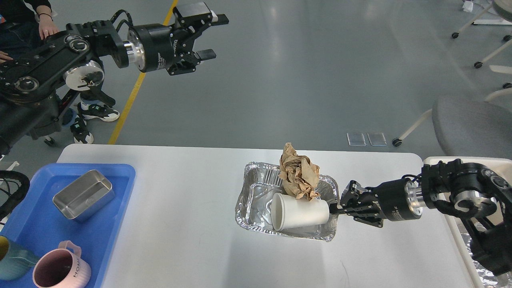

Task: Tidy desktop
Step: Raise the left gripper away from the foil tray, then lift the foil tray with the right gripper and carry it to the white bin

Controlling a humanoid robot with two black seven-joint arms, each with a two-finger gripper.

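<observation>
Foil tray, crinkled silver aluminium, rectangular (256, 208), is held up by the right gripper, right of centre above the wide white matte desktop (180, 224), long axis roughly left-right across the table. Inside it: white paper cup lying on its side (300, 212), mouth to the left, w/ a crumpled brown paper wad (299, 176) resting on the tray's far rim and touching the cup.

Right gripper (334, 209) comes in from the right, fingertips at the tray's right rim, just beside the cup's base. Fingers are pinched on that rim. Left gripper (210, 36) is high and far back-left, over the floor, well apart from the tray, fingers spread, holding nothing.

Key relation: tray is directly left of the right claw, and the cream bin edge (448, 160) is behind that arm at the table's right end. So right arm is much nearer; likely next step is carrying the tray and its rubbish rightward along its long axis. Risk: thin foil may buckle.

Blue plastic tray (116, 176) at left holds a steel box (83, 195) and a pink mug (60, 272).
</observation>
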